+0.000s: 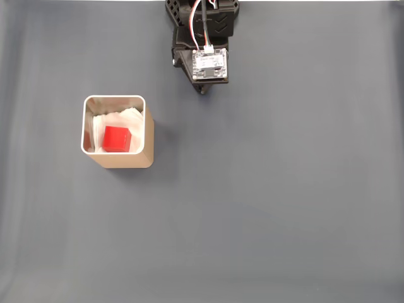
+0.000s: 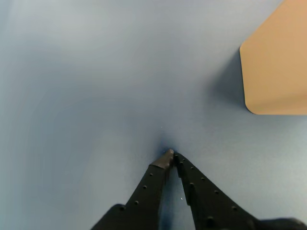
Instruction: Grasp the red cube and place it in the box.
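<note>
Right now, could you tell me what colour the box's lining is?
White, seen best in the fixed view inside the box.

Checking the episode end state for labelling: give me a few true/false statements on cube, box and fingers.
1. The red cube lies inside the box. True.
2. The gripper holds the cube. False: its fingers meet at the tips with nothing between them.
3. The box lies tipped on its side. False: it stands upright, opening upward.
4. In the fixed view the box is left of the arm. True.
5. The cube rests on white lining. True.
</note>
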Tool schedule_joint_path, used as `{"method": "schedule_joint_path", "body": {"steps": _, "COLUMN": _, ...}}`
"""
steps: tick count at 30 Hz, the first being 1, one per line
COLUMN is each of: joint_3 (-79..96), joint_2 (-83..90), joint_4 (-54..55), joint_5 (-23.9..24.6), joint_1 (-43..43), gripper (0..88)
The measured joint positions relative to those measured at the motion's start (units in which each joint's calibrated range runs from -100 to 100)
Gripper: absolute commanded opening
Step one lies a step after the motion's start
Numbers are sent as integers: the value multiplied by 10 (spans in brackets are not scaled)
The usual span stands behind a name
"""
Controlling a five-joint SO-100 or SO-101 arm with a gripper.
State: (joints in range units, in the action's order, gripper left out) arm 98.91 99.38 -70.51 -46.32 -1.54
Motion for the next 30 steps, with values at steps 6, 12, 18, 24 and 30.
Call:
{"method": "schedule_joint_path", "body": {"steps": 6, "joint_3": 0, "joint_2": 1, "joint_4": -31, "joint_5": -9, "joint_1": 0, "gripper": 2}}
{"method": "schedule_joint_path", "body": {"steps": 12, "joint_3": 0, "joint_2": 6, "joint_4": -46, "joint_5": -10, "joint_1": 0, "gripper": 8}}
{"method": "schedule_joint_path", "body": {"steps": 18, "joint_3": 0, "joint_2": 6, "joint_4": -46, "joint_5": -8, "joint_1": 0, "gripper": 8}}
{"method": "schedule_joint_path", "body": {"steps": 24, "joint_3": 0, "joint_2": 6, "joint_4": -46, "joint_5": -7, "joint_1": 0, "gripper": 8}}
{"method": "schedule_joint_path", "body": {"steps": 30, "joint_3": 0, "joint_2": 6, "joint_4": -46, "joint_5": -7, "joint_1": 0, "gripper": 8}}
